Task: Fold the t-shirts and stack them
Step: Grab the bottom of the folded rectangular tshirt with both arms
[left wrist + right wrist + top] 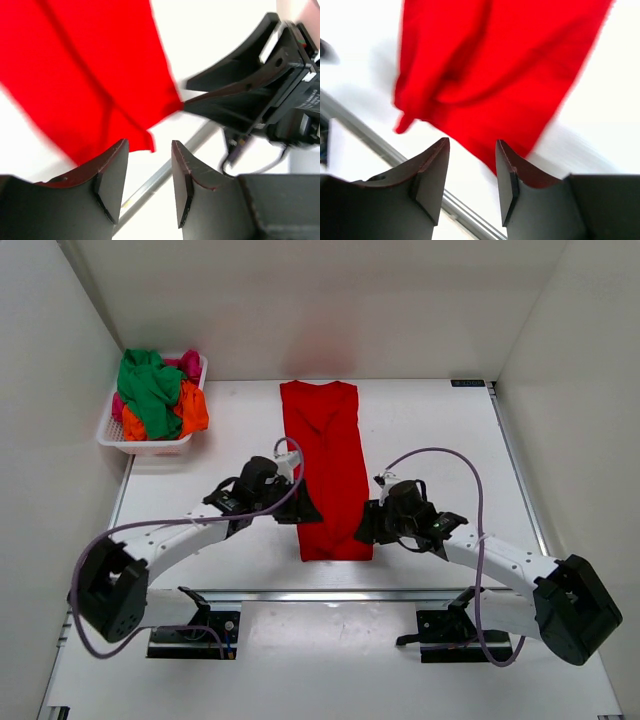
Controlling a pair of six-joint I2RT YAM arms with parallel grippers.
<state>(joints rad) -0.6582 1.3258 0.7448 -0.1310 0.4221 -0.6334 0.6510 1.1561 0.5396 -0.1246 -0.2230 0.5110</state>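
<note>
Your left end effector (149,162) and right end effector (471,162) stand part-open, apparently empty; each sits beside the red t-shirt (326,470).

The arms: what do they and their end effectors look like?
The left arm and right arm have white links, black joints and looping lilac cables. The left end effector and right end effector each have two dark curved fingers.
</note>
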